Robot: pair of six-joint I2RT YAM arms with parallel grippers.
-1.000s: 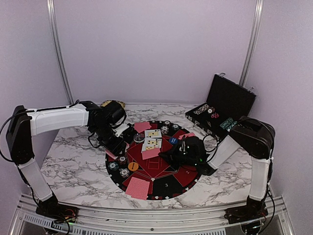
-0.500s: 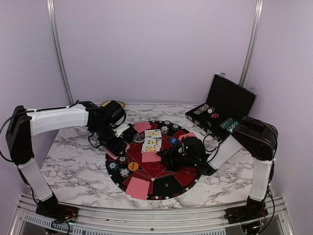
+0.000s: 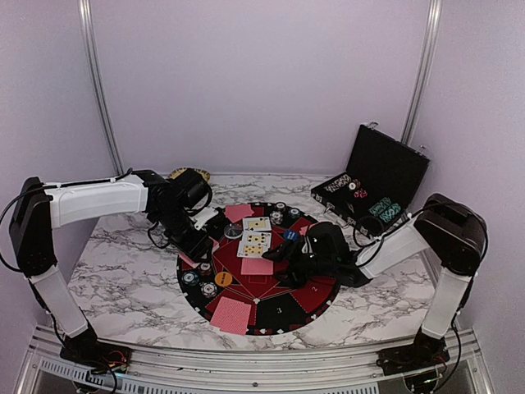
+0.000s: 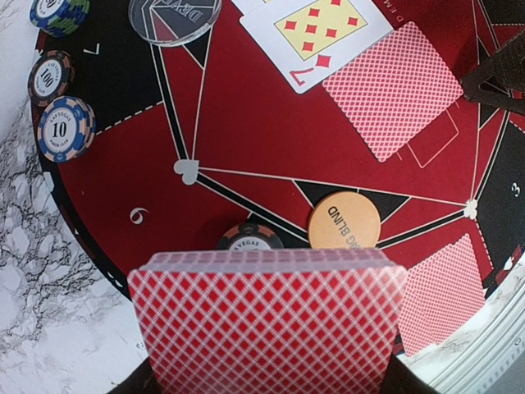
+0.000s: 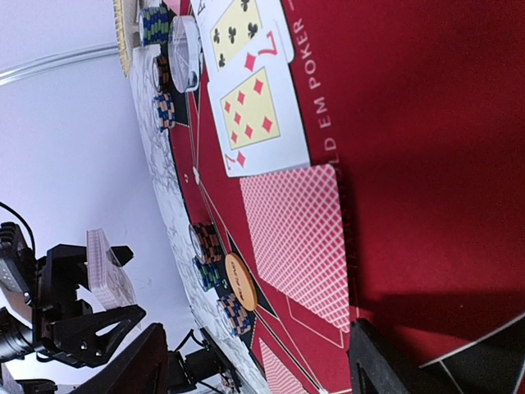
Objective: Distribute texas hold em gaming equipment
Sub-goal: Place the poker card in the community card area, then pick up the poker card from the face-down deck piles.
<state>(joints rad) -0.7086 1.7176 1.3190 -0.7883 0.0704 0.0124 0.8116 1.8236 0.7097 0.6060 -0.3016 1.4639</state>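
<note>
My left gripper (image 3: pixel 194 239) is shut on a deck of red-backed playing cards (image 4: pixel 267 320), held over the mat's left edge. My right gripper (image 3: pixel 285 252) is open and empty, just right of a face-down card (image 3: pixel 257 266) lying flat on the mat. In the right wrist view that card (image 5: pixel 299 238) lies below the face-up seven of diamonds (image 5: pixel 250 111). An orange disc (image 4: pixel 344 222), a clear disc (image 4: pixel 174 16) and chip stacks (image 4: pixel 64 127) sit on the mat's left side. More chips (image 3: pixel 283 215) and a blue disc (image 3: pixel 290 235) lie towards the back.
The round red-and-black mat (image 3: pixel 283 308) covers the middle of the marble table. Other face-down cards lie at its front (image 3: pixel 230 314) and back (image 3: pixel 239 212). An open black case (image 3: pixel 373 185) with chips stands at the back right. A yellow round thing (image 3: pixel 190 173) lies at the back.
My right gripper has opened and let go of the face-down card, which now lies flat below the face-up cards. The gripper drew back to the right. The left arm has not moved.
</note>
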